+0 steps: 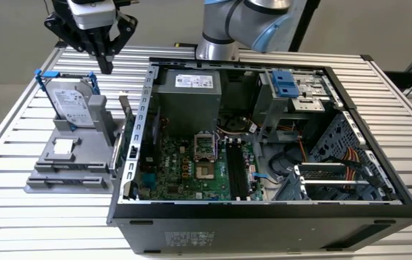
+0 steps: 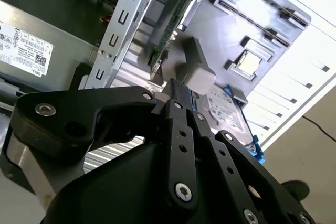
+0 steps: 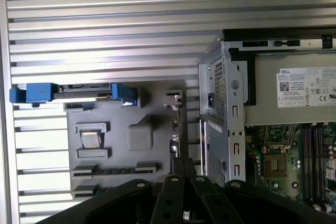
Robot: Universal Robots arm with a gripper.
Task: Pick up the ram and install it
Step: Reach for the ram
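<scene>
Ribbed silver aluminium table [image 1: 18,135] carries a grey plastic parts fixture [image 1: 90,162]; all positions below refer to this fixture. Open black computer tower case [image 1: 264,162]: just beside it. Silver-labelled hard drive in a blue frame [image 1: 69,103]: upright at one end. Black two-finger gripper [image 1: 106,67]: above that drive end, clear of it, fingers pressed together with nothing between. Long, thin, dark ram [image 3: 113,170]: seated on edge in a fixture slot, along the side next to the case.
</scene>
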